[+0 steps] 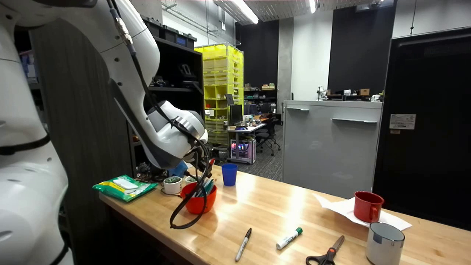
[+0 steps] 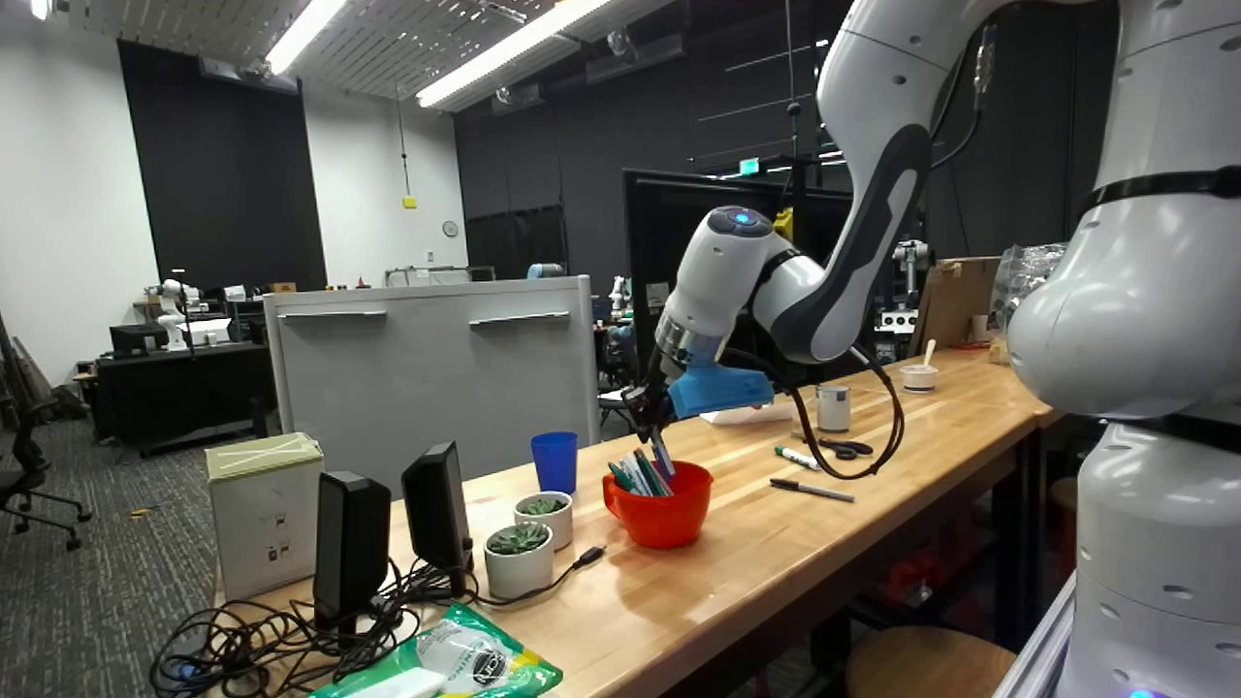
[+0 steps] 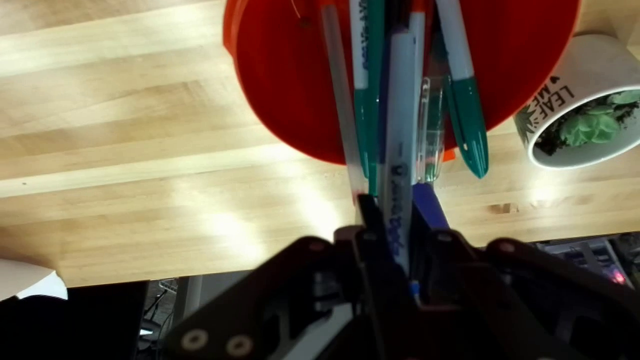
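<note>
Black gripper point(image 3: 397, 225) clamped on slim, smooth, purple-lettered white marker point(image 3: 399, 110); wrist view: marker runs toward 12 o'clock across round red plastic bowl point(image 3: 287, 85), cylindrical white succulent pot point(image 3: 595, 67) at 2 o'clock.

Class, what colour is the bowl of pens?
The bowl is orange-red, clearest in an exterior view.

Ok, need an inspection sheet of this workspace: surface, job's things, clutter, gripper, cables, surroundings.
Surface: wooden table, glossy with reflections.
Job's things: pale marker tilted at the mouth of a red bowl; other markers lean inside it.
Clutter: black-capped pen, green-capped marker, scissors, blue cup, red mug on white paper, two potted succulents.
Gripper: closed around the pale marker.
Cables: arm cable hangs in a loop; black cables tangled beside speakers.
Surroundings: gray panel and yellow shelving beyond the table.
</note>
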You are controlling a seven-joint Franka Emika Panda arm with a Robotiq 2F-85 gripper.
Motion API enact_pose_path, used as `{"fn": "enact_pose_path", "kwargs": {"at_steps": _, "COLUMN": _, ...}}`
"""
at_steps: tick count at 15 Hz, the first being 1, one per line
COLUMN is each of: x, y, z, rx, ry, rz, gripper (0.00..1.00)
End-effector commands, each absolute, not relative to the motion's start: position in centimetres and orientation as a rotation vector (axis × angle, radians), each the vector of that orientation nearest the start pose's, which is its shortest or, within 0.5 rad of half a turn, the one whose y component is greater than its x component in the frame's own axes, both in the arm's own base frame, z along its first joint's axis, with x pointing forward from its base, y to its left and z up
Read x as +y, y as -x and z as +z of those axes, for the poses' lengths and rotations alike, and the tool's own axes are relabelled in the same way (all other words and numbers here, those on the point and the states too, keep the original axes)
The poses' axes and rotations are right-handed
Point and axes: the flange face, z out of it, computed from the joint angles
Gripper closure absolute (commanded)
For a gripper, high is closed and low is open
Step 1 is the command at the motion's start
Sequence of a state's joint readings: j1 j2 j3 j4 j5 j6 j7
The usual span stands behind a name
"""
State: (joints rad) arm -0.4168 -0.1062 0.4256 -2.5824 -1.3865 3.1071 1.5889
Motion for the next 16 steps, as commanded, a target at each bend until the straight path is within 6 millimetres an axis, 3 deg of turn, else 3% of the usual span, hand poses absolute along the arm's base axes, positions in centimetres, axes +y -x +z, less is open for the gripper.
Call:
{"fn": "enact_pose_path", "kwargs": {"at_steps": 1, "x": 8.2, "y": -42.3, "z": 32.9, "rx": 0.267, "ry": 2.957, "rz": -1.039, "gripper": 0.93}}
{"fn": "enact_pose_path", "kwargs": {"at_steps": 4, "x": 8.2, "y": -42.2, "z": 33.0, "rx": 0.258, "ry": 2.950, "rz": -1.037, "gripper": 1.00}}
{"fn": "enact_pose_path", "kwargs": {"at_steps": 9, "x": 7.9, "y": -42.2, "z": 32.7, "rx": 0.270, "ry": 2.949, "rz": -1.024, "gripper": 1.00}}
{"fn": "enact_pose_path", "kwargs": {"at_steps": 10, "x": 7.8, "y": -42.1, "z": 32.6, "rx": 0.276, "ry": 2.951, "rz": -1.018, "gripper": 0.74}}
{"fn": "enact_pose_path", "kwargs": {"at_steps": 12, "x": 7.6, "y": -41.9, "z": 32.2, "rx": 0.287, "ry": 2.957, "rz": -1.002, "gripper": 0.69}}
{"fn": "enact_pose_path", "kwargs": {"at_steps": 16, "x": 7.3, "y": -41.5, "z": 31.1, "rx": 0.302, "ry": 2.966, "rz": -0.957, "gripper": 0.45}}
